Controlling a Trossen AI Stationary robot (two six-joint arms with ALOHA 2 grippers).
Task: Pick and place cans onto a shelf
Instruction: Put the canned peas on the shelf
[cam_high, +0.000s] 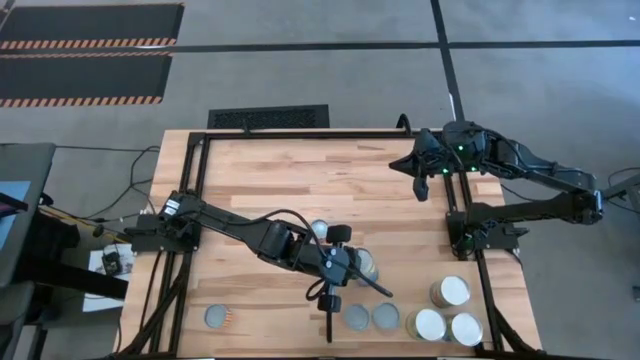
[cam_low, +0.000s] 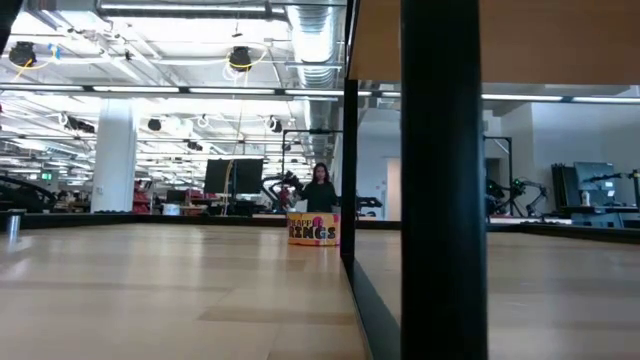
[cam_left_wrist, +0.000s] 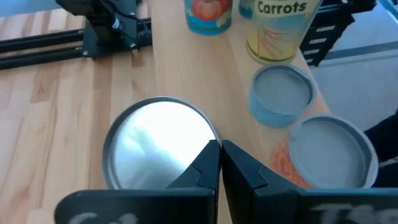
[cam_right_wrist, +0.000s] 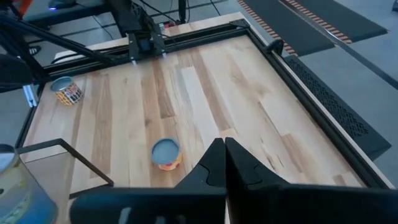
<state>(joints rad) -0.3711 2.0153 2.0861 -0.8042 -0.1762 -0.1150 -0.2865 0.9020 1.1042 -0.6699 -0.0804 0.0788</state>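
Surface: pale plank-grained tabletop (cam_high: 300, 180) inside a black frame, grey floor around it; in the low view, an open hall behind with one person standing far back.

Shelf (cam_high: 500, 300): pale section at the table's near right corner, edged by a thin black divider.

Cans, counted in the high view: eight.
- One low tin (cam_high: 217, 317) alone near the near left edge, orange label showing at its side.
- One small silver-topped tin (cam_high: 319, 228) mid-table, just beside the left arm.
- One tin with a yellowish label (cam_high: 368, 264), partly hidden under the left wrist.
- Two low grey-topped tins (cam_high: 357, 318) and (cam_high: 385, 316) side by side at the near edge, touching or nearly so.
- Three taller white-topped cans (cam_high: 453, 291), (cam_high: 429, 324), (cam_high: 466, 329) clustered at the shelf.

Left gripper (cam_high: 328, 303): raised over the near middle of the table, fingers (cam_left_wrist: 208, 163) pressed together and holding nothing, their tips over the rim of a silver-topped tin (cam_left_wrist: 158, 146).

Right gripper (cam_high: 421, 188): raised over the far right part of the table, well apart from every can, fingers together and empty.
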